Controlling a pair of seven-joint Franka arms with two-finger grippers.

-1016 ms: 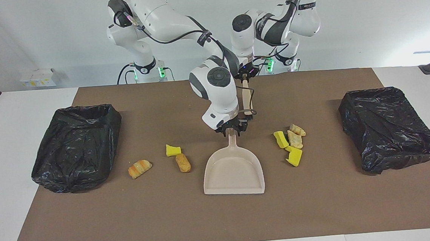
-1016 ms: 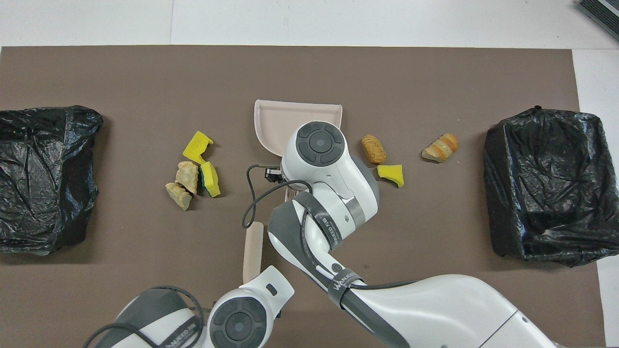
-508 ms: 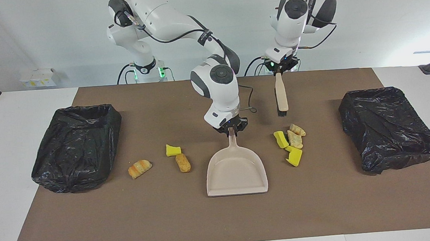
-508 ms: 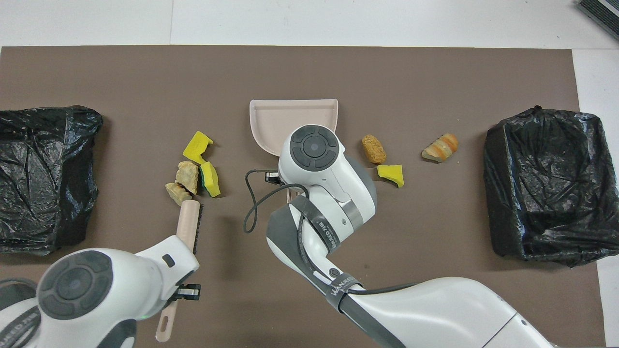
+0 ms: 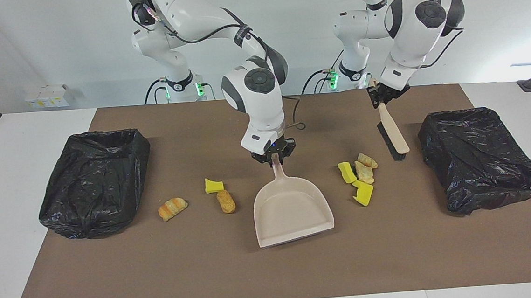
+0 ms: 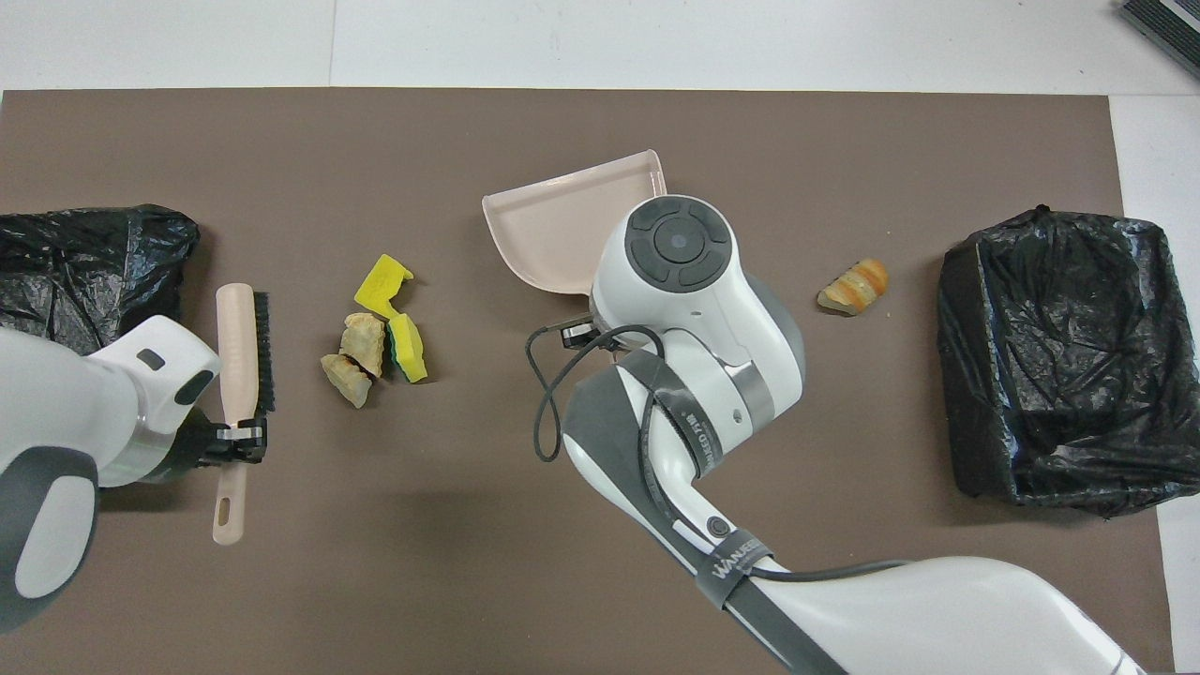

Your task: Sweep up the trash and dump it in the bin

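I see the dustpan (image 5: 293, 208) at centre frame of the facing view, four trash pieces (image 5: 358, 177) clustered to its right (touching one another), three pieces (image 5: 220, 196) to its left, one bin (image 5: 94, 179) at each side edge

bright, even light | soft shadows | sharp focus | no glare

Glossy crinkled black plastic bin liners (image 5: 94, 179), smooth matt beige plastic dustpan (image 5: 291, 212), matt brown mat (image 5: 274, 270).

Probably a robotics lab: two white arms (image 5: 200, 18) bolted beside a brown-matted table (image 5: 274, 270).
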